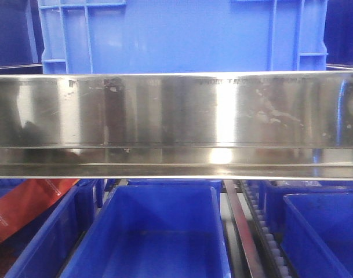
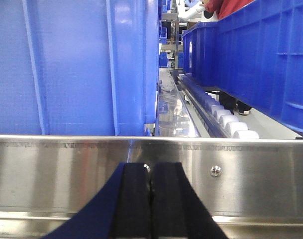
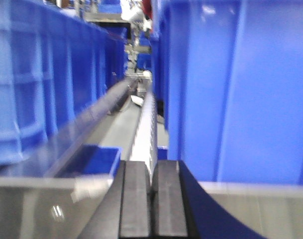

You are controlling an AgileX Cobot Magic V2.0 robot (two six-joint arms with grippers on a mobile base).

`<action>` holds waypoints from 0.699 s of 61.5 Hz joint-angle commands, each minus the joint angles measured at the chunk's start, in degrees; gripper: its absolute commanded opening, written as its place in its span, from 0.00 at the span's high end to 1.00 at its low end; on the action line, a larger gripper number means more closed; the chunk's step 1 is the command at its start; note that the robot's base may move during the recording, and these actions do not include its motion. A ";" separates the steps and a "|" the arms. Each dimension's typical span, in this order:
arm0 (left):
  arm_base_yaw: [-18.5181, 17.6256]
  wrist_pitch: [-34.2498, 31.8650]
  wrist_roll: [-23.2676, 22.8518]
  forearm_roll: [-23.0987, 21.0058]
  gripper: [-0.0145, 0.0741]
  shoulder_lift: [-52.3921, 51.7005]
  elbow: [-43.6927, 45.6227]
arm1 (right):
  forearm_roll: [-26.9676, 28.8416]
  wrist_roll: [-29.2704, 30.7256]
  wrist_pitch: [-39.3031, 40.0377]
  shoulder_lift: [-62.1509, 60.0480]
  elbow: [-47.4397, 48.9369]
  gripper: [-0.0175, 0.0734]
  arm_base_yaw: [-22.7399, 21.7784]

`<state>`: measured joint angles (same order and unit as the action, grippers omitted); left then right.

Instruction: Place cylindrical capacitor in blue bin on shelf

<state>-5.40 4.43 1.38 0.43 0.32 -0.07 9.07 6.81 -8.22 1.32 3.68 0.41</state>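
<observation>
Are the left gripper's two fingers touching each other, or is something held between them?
Touching. In the left wrist view the left gripper has its fingers pressed together along a thin seam, nothing visible between them.

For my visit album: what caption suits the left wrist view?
Left gripper, pads pressed together, faces the shelf's steel rail, with blue bins behind.

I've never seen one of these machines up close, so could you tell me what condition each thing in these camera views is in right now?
left gripper: fingers shut together, nothing visible between them.
right gripper: shut, apparently empty.
shelf: shiny front rail across the front view.
middle blue bin: lower tier, open-topped, looks empty.
large blue crate: resting on the upper tier.
cylindrical capacitor: not visible in any view.
</observation>
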 commanded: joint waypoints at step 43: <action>0.17 -0.80 -0.55 -0.43 0.96 -0.32 0.07 | 0.23 -0.33 2.64 -1.32 -3.68 0.99 -0.41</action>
<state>-5.40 4.43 1.38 0.43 0.32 -0.07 9.07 6.56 -6.92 0.16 0.13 0.26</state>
